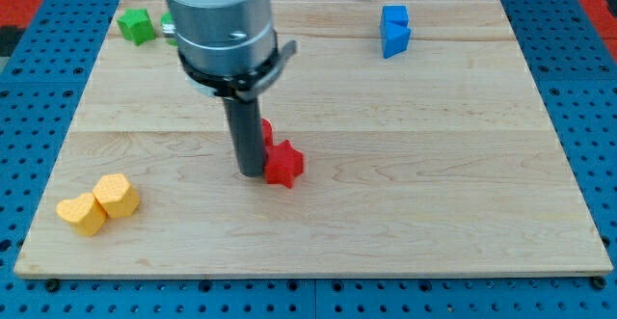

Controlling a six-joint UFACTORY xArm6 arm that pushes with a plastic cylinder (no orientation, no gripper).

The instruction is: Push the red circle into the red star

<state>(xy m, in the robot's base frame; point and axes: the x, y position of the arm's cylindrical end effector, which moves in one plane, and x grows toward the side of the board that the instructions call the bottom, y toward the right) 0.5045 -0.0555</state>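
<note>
The red star [284, 163] lies near the middle of the wooden board [434, 165]. A sliver of another red block, the red circle [267, 129], shows just above the star, mostly hidden behind the rod; it seems to touch the star. My tip [251, 172] rests on the board right at the star's left side, touching or nearly touching it.
Two yellow blocks [98, 203] lie side by side at the view's lower left. A green block [137, 25] sits at the upper left, with a second green block [169, 28] partly hidden behind the arm. Blue blocks [394, 30] stand at the upper right.
</note>
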